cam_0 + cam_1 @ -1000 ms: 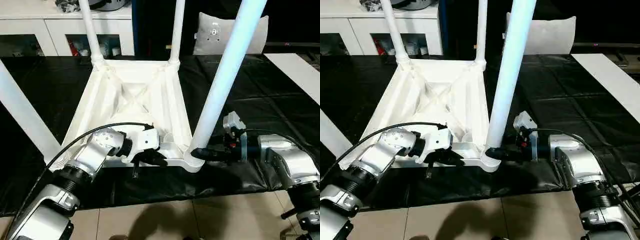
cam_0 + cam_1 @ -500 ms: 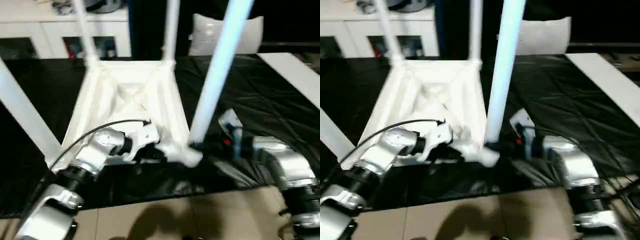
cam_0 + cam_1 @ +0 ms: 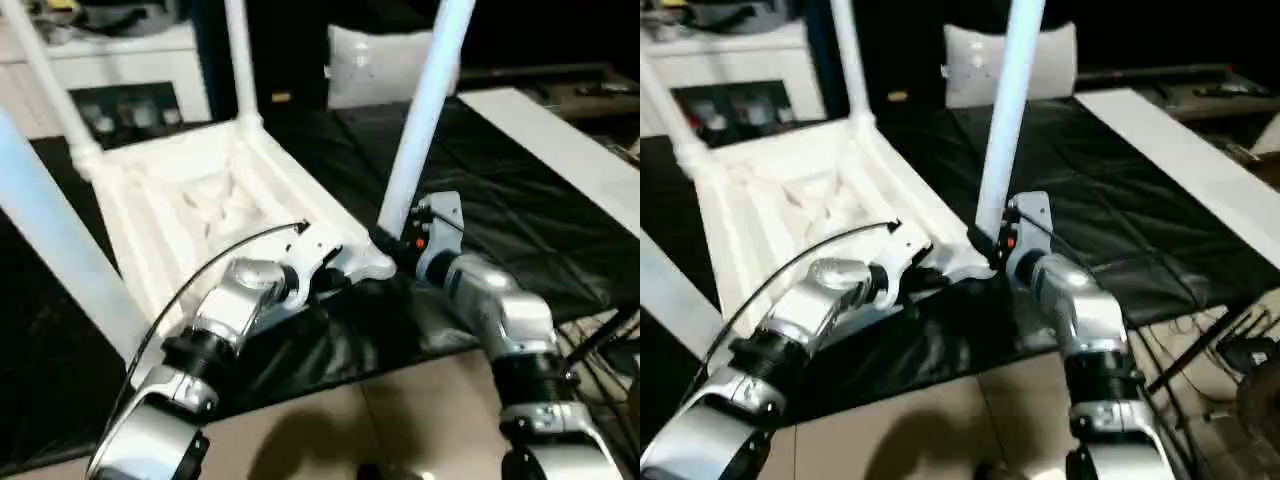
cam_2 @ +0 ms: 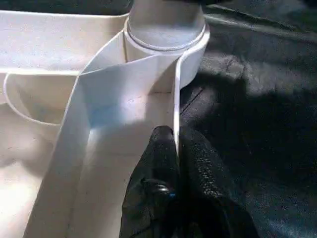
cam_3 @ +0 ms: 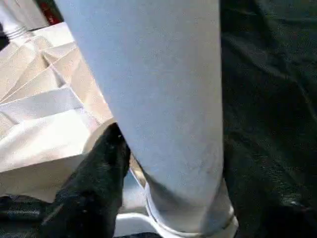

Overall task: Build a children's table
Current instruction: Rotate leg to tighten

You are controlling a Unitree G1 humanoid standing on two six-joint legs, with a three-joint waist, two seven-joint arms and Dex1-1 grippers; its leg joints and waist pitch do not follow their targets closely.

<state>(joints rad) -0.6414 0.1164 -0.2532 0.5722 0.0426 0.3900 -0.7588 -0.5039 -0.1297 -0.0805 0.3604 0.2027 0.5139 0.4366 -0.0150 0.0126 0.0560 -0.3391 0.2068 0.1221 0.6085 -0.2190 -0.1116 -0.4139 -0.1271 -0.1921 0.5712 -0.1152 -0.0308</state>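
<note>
The children's table lies upside down, its ribbed white top (image 3: pixel 190 200) on the black-covered work table. Four white legs stand up from the corner sockets: the near-right leg (image 3: pixel 420 110), the near-left leg (image 3: pixel 50 240) and two far legs (image 3: pixel 238 60) (image 3: pixel 45 80). My left gripper (image 3: pixel 335 280) is shut on the thin near rim of the top, close to the near-right socket (image 4: pixel 166 37); both fingers (image 4: pixel 158 163) pinch that wall. My right gripper (image 3: pixel 385 243) holds the base of the near-right leg (image 5: pixel 163 99), with one finger (image 5: pixel 94 183) pressed against it and the other hidden behind the leg.
The black work table (image 3: pixel 520 230) ends just below my grippers, with tiled floor (image 3: pixel 350 430) beyond its edge. A white cabinet (image 3: pixel 110 60) and a pale cushion (image 3: pixel 380 65) stand at the back. A white board (image 3: pixel 560 140) lies at the right.
The whole view has swung and tilted, so the camera has moved. Both grippers keep their places on the rim and on the leg base.
</note>
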